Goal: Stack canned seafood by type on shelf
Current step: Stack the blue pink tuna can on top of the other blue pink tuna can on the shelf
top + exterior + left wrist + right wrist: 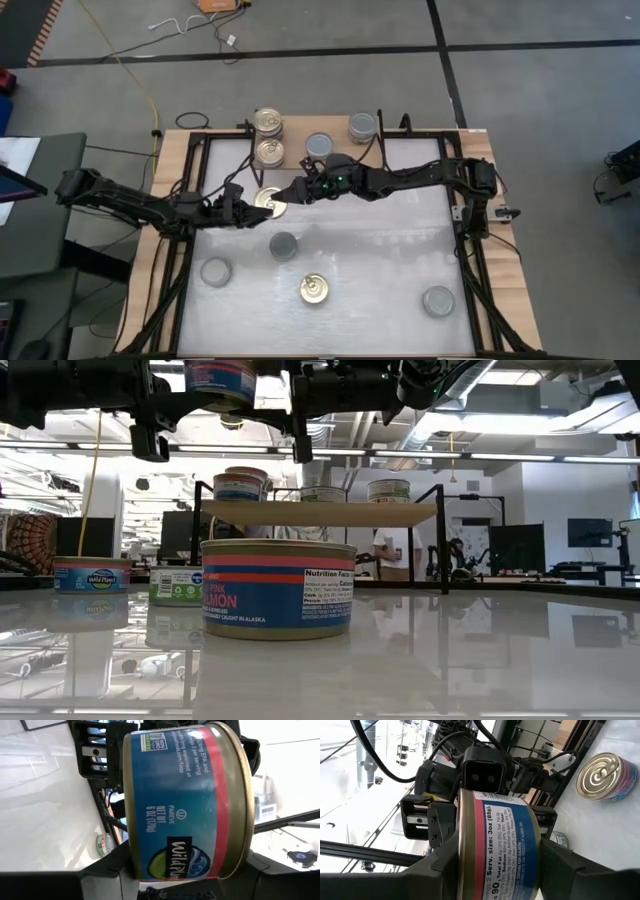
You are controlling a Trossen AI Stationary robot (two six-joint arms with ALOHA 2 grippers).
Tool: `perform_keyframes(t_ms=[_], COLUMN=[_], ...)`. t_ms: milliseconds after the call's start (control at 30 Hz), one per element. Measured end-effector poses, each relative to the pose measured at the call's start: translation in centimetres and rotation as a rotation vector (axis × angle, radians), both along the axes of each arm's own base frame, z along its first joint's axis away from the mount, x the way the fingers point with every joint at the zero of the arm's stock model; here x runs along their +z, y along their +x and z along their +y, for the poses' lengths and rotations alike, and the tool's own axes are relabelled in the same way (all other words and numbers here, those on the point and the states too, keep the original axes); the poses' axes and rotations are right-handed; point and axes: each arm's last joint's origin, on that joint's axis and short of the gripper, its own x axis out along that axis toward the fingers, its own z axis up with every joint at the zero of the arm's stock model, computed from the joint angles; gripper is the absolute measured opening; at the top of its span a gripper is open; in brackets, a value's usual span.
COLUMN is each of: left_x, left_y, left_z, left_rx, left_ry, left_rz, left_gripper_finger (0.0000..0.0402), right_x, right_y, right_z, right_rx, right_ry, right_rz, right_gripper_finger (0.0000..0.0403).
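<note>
A: What do we see at the middle of the table?

B: We see both grippers meeting on one tin. The gold-lid can is lifted above the white tabletop, in front of the shelf. The left gripper holds it from the left side, jaws partly closed on its blue and red label. The right gripper comes from the right, and its jaws are also closed around the same can, as the right wrist view shows.

A: And the shelf?

B: On it we count six tins: a gold-lid can before a stack of two at the left end, and a grey-lid can near the middle and a stack of two toward the right end.

A: What lies on the table?

B: A pink salmon can with a gold lid stands nearest the low camera. Three grey-lid tins stand apart from each other: one at the left, one near the middle, one at the right.
</note>
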Motion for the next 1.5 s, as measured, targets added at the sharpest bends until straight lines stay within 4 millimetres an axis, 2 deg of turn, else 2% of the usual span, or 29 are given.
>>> perform_keyframes(t_ms=[367,633,800,1100,1267,1500], left_x=[-0.2,-0.5,-0.4,0.9,0.9,0.7], left_y=[0.0,0.1,-0.1,-2.4,-4.0,-5.2], left_z=[0.1,0.4,0.4,1.2,1.5,1.6], left_rx=[0.030,0.087,0.085,0.128,0.148,0.147], left_ry=[0.029,0.029,0.036,0.130,0.172,0.193], left_rz=[0.025,0.056,0.053,0.031,0.078,0.116], left_gripper_finger=[0.0203,0.0255,0.0273,0.0274,0.0274,0.0274], right_x=[0.0,-0.2,-0.4,0.1,0.6,3.2], right_y=[0.0,0.0,-0.3,-0.4,-0.6,-0.3], right_z=[0.0,0.1,-1.1,-1.7,-2.4,-4.0], right_rx=[-0.002,0.014,0.005,0.014,0.003,-0.039], right_ry=[-0.020,-0.027,-0.032,-0.033,-0.012,-0.032], right_rz=[0.000,0.014,0.052,0.025,0.002,0.014], right_gripper_finger=[0.0223,0.0219,0.0218,0.0218,0.0218,0.0216])
